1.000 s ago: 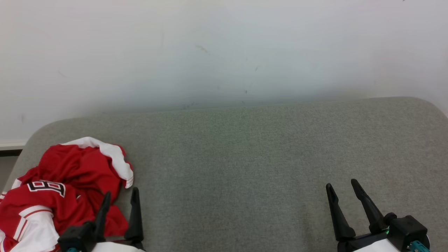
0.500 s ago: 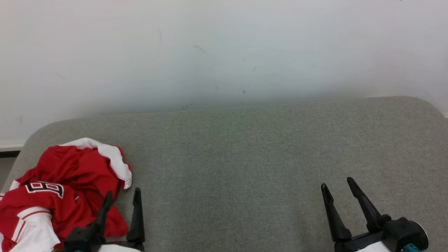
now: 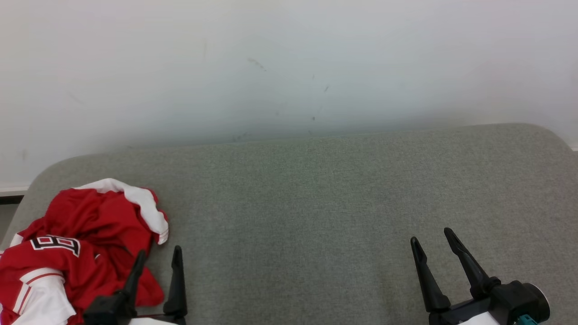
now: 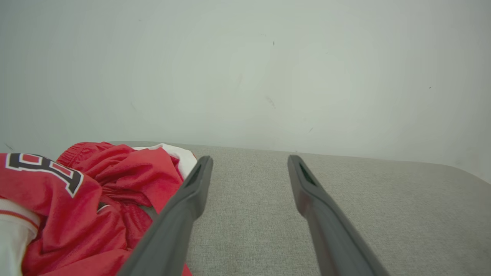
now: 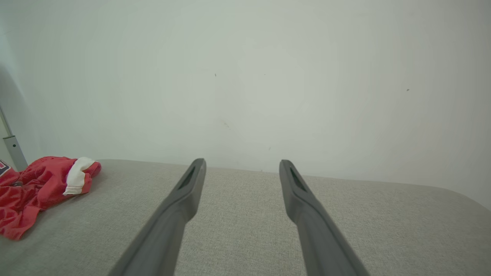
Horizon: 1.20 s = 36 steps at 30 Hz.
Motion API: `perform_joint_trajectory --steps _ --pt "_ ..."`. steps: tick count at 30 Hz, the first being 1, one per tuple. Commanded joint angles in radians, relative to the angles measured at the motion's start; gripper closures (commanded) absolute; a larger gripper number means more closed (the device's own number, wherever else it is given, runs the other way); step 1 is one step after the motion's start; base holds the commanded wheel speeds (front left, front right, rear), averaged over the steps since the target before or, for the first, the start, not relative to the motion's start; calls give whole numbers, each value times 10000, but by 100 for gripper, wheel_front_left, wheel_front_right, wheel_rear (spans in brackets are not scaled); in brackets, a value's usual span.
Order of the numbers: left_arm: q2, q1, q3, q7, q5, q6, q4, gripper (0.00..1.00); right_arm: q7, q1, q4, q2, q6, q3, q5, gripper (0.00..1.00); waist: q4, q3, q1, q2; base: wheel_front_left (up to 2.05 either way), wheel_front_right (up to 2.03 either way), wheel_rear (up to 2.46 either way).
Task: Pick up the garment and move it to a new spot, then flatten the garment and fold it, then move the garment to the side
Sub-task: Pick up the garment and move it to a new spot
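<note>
The crumpled red-and-white jersey garment (image 3: 86,243), marked with a black-edged numeral, is lying bunched at the near left corner of the rounded grey fabric-covered desk (image 3: 293,203). It is not yet lifted, so the pick-up step is probably just beginning. The left end effector (image 3: 159,250) is hovering at the heap's right edge, likely lining up for a grab. Its two long dark fingers are spread wide and gripping nothing. Whether the left finger is touching the cloth cannot be told. The fingers are pointing low along the desk toward the pale wall (image 3: 289,67). Well apart at the right, the right end effector (image 3: 431,234) is also gaping wide and empty, its fingers leaning slightly leftward over bare fabric, seemingly waiting.
</note>
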<state>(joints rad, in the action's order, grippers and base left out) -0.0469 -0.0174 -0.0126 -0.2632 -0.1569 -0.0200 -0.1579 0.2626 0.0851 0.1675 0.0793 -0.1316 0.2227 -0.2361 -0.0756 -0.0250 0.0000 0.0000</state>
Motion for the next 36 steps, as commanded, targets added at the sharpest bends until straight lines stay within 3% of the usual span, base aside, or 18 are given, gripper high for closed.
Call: perform_joint_trajectory --steps 1,20,30,36 --pt "-65 32 13 -24 -149 -1 -12 0 31 131 35 3 17 -25 -34 0 -3 3 0 0 0 0 0" --pt "-63 20 -17 -24 -243 -2 -52 0 30 109 75 -36 17 30 -96 0 60 9 0 0 0 0 0" --pt "-61 -30 15 -18 -129 24 -115 0 15 104 107 -38 17 120 -215 0 728 46 0 0 0 0 0" --pt "-61 -162 110 -17 -83 -60 -212 0 15 34 93 -73 17 184 -361 0 1468 84 0 0 0 0 0"
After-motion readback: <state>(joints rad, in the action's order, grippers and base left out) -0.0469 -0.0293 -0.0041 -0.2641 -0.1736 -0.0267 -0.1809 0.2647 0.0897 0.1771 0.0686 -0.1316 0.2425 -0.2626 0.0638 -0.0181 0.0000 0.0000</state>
